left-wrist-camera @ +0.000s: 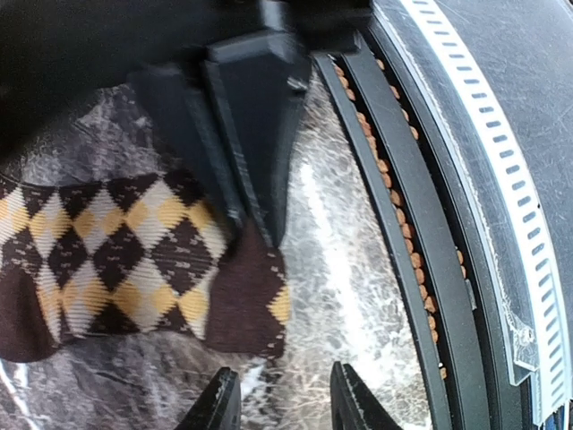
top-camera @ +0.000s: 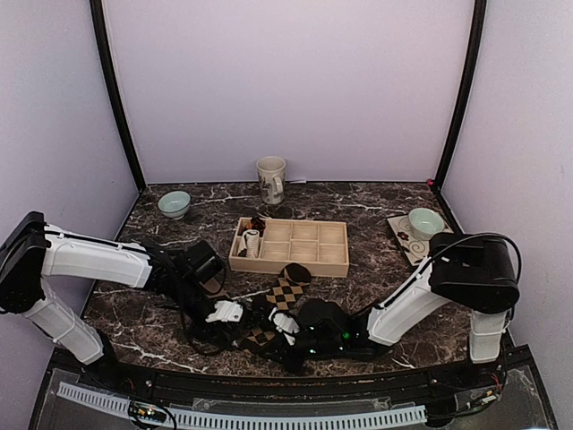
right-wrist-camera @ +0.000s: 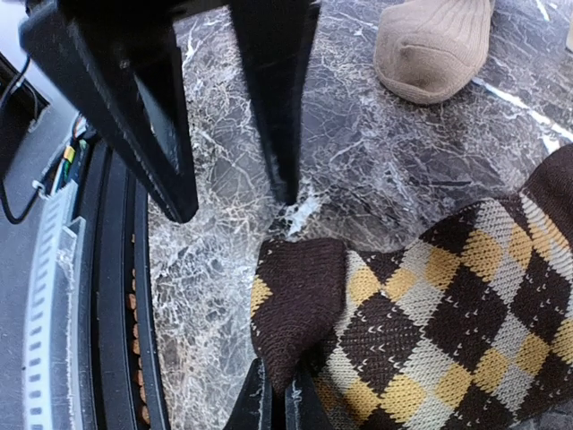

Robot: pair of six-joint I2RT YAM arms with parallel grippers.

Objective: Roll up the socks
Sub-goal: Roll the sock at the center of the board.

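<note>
Argyle sock (top-camera: 285, 292): laid flat on the bench (top-camera: 403, 278), on the near side of the tray (top-camera: 333, 266), not yet rolled.
Long axis: run from the dark toe at the near left, close to the bench's near edge, to the dark cuff at the far right, just short of the tray.
Right fingers (right-wrist-camera: 279, 399): pressed together and clamped on the tip of the toe, as shown in the right wrist view.
Left fingers (top-camera: 237, 322): held apart with nothing between them, just left of the toe, with bare bench seen between them and the fabric.
Tan sock (right-wrist-camera: 435, 43): laid on the bench to the left of the argyle sock and apart from it; only its rounded toe is shown, so its full lie cannot be told.
Nearer arm: both sets of fingers are gathered at the toe end; the cuff end is left unattended.
Step judged: the start of the roll is being set up at the toe.
Next move judged: the toe would have to be turned over and carried toward the far right, along the long axis, with the left fingers brought in from the left to steady the fold.
</note>
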